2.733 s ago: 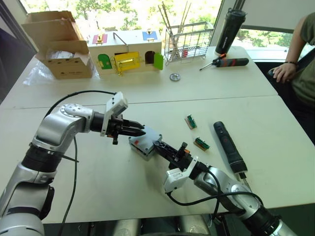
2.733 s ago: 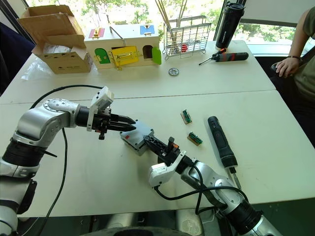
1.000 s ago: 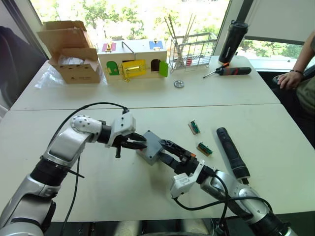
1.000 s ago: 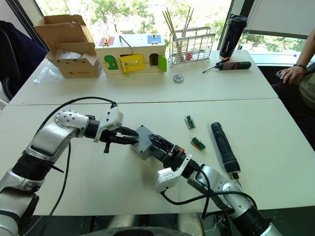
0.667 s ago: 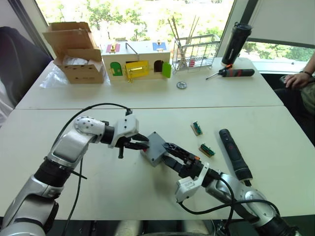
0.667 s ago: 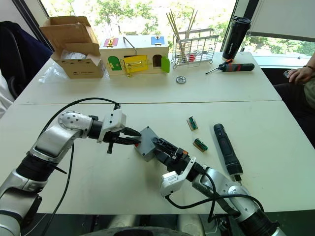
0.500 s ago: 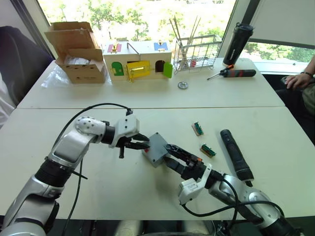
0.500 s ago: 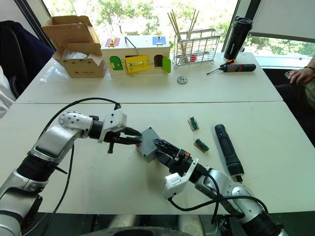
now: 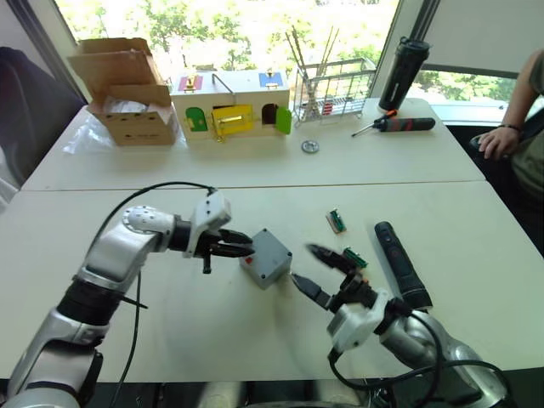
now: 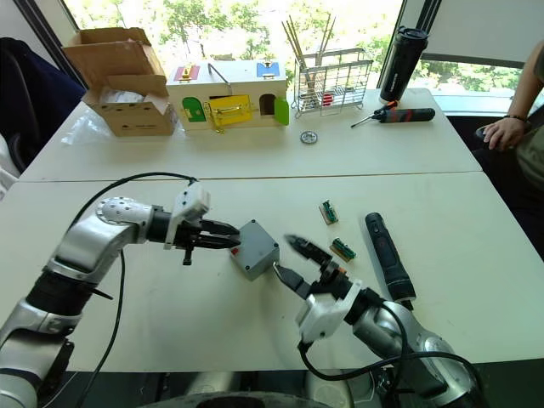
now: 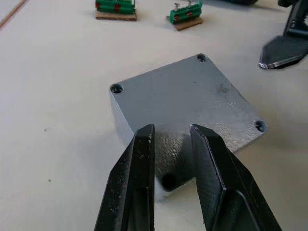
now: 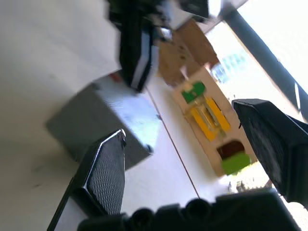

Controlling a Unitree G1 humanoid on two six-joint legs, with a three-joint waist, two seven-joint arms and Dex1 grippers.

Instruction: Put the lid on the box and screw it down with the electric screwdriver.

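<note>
A lab: white worktables (image 9: 255, 170), a wooden latch box (image 9: 234, 102), hand tools.

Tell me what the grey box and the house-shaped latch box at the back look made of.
Grey box: matte, pebbled finish, likely moulded plastic, possibly cast metal. Latch box: pale wood, seemingly, with glossy painted doors and metal latches.

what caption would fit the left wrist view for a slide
Left pincer poised at the near edge of the lid seated on the grey box, two green terminal blocks beyond.
</note>
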